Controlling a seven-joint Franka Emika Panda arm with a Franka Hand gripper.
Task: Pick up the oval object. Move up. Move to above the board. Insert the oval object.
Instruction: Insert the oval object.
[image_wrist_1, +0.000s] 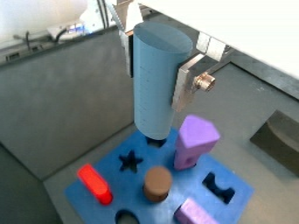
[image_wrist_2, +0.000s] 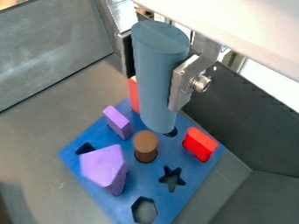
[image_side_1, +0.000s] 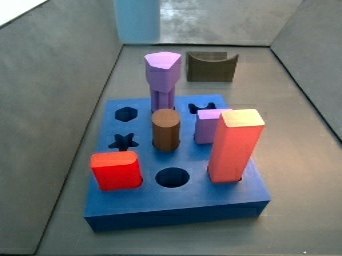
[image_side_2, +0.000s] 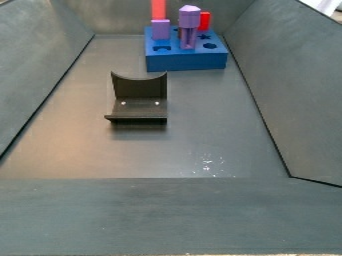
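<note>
Grey-walled bench floor under thick bright blue square board (image_wrist_1: 122, 188); two-finger silver tool (image_wrist_1: 158, 54) clamped on tall pale blue-grey oval peg (image_wrist_1: 158, 83), upright above board, frame centre in both wrist views.

No readable text, labels, brands or numbers are showing in any view. The gripper (image_wrist_1: 158, 57) is holding the oval object (image_wrist_1: 156, 83) over the board (image_wrist_1: 140, 188); all three are showing plain, unmarked faces. The fixture (image_side_2: 136, 98) is also showing nothing legible. The board's top is carrying shaped cut-outs and standing blocks, no characters. The clutter behind the bin wall is too blurred to read.
</note>
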